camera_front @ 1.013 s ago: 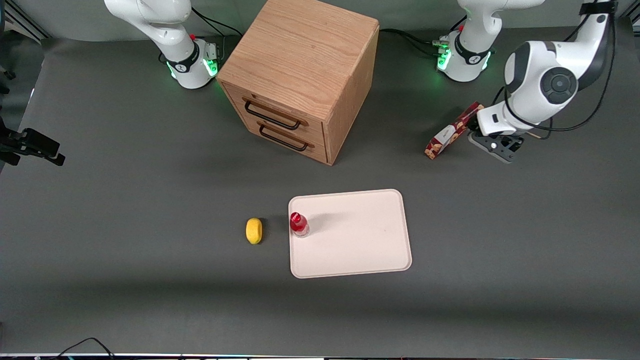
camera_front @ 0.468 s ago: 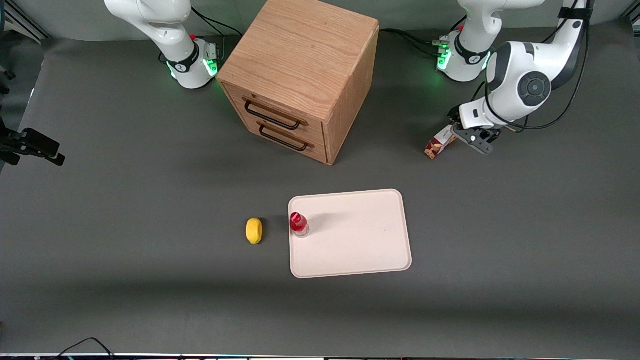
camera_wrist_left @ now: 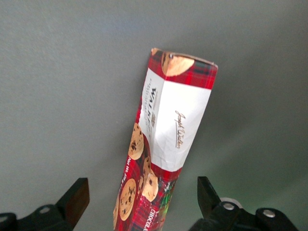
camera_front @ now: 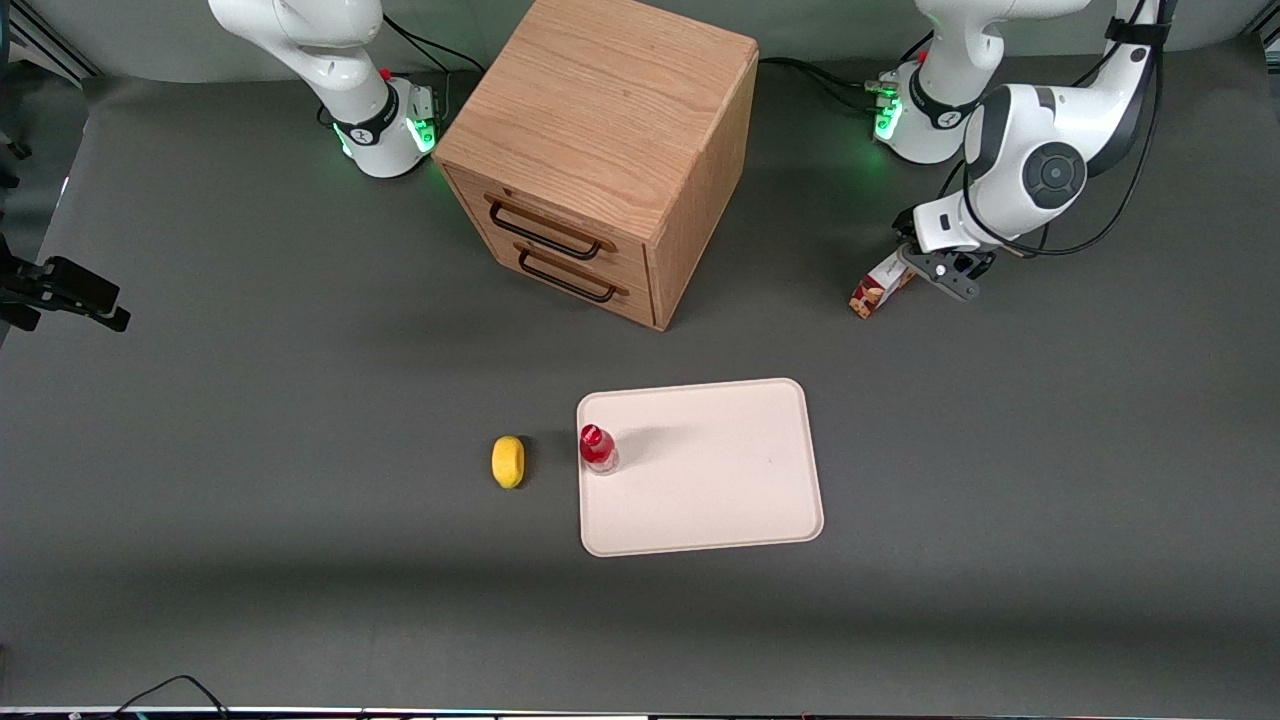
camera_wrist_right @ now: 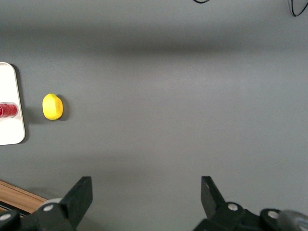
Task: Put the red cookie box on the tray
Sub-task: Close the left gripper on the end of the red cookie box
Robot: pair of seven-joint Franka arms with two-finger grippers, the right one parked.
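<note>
1. Progress check: pretty early I'd say. The red cookie box lies on the table toward the working arm's end, well apart from the tray and farther from the front camera than it. Nothing has been delivered yet.

2. The left gripper sits right over the box. In the wrist view its two fingers are spread wide, one on each side of the box, with clear gaps on both sides. So the jaws are open and straddling it, holding nothing so far.

3. What's left, by my guess: close on the box, lift it, carry it over to the tray, set it down, let go. Basically the whole job.

4. The tray isn't totally free: a small red-capped bottle stands on it near the edge closest to the parked arm's end. The rest of the tray looks bare, so there's plenty of room for a long, slim box.

5. The surface is a flat dark grey mat covering the whole table.

6. Other stuff around: a wooden drawer cabinet with two dark handles farther from the front camera than the tray, and a little yellow lemon-looking thing just beside the tray, off it.
</note>
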